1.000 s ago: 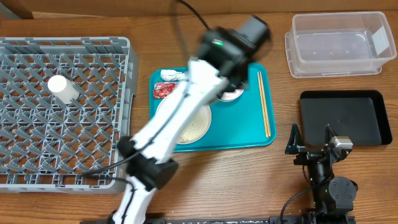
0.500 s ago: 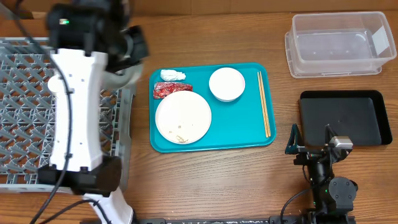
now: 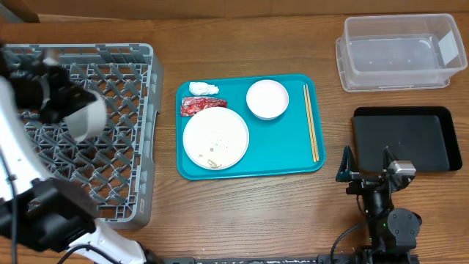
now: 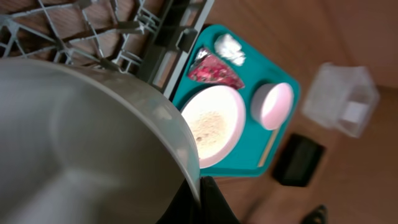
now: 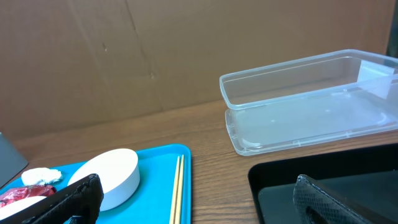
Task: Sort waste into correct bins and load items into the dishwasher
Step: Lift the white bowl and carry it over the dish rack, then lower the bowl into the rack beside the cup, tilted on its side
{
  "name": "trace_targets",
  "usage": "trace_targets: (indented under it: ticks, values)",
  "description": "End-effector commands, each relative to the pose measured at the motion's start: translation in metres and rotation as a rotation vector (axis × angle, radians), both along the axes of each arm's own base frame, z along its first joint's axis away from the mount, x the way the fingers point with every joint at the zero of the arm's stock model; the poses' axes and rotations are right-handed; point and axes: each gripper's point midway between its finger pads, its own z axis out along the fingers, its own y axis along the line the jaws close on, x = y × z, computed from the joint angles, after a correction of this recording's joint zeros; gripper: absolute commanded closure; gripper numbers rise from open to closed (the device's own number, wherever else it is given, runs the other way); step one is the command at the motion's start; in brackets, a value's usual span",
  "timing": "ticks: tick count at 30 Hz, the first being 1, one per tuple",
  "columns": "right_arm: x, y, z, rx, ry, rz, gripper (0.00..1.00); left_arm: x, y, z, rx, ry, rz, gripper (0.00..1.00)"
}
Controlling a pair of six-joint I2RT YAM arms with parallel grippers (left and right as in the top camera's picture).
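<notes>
**White bowl held over the rack, ready to set down**

At the far left, the left gripper [image 4: 198,200] is clamped tight on the rim of the white bowl [image 3: 83,119]. The bowl hangs tipped over the middle of the dish rack [image 3: 121,81]. The step in hand looks like placing it. Lower the bowl until it sits between the lattice ribs, keep it off the rack wall, and release only once it is seated.

In the middle, the teal tray [image 3: 286,166] carries the tissue [image 3: 203,88], red wrapper [image 3: 196,105], plate [image 3: 215,136] with food scraps [image 3: 212,162], white bowl [image 3: 267,98] and chopsticks [image 3: 311,121]. To the right stand the clear tub [image 3: 396,85] and black tray [image 3: 407,139]. The right gripper [image 3: 366,163] is parked beside the black tray, jaws spread wide and holding nothing.

The arm and bowl cover the rack floor beneath them, so what lies there cannot be told. In the left wrist view the fingers show only as a dark sliver.
</notes>
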Motion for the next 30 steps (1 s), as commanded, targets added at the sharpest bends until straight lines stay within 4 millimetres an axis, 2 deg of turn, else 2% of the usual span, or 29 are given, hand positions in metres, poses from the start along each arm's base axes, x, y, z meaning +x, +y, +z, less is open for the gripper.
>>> trace_targets:
  ticks: [1,7,13,21,26,30]
  values:
    - [0.000,0.000,-0.001,-0.007,-0.007,-0.001,0.00,-0.004,0.011,0.013,-0.198,-0.200,0.004,0.96]
    - [0.000,0.000,-0.001,-0.007,-0.007,-0.001,0.00,-0.018,0.045,-0.011,-0.401,-0.378,0.133,0.96]
    - [0.000,0.000,-0.001,-0.007,-0.007,-0.001,0.00,-0.025,0.063,-0.024,-0.503,-0.541,0.227,0.96]
    - [0.000,0.000,-0.001,-0.007,-0.007,-0.001,0.00,-0.023,0.072,-0.027,-0.448,-0.634,0.202,0.96]
    - [0.000,0.000,-0.001,-0.007,-0.007,-0.002,0.00,-0.023,0.076,-0.043,-0.348,-0.605,0.159,0.96]
    - [0.000,0.000,-0.001,-0.007,-0.007,-0.002,0.00,-0.023,0.076,-0.047,-0.319,-0.616,0.136,0.96]
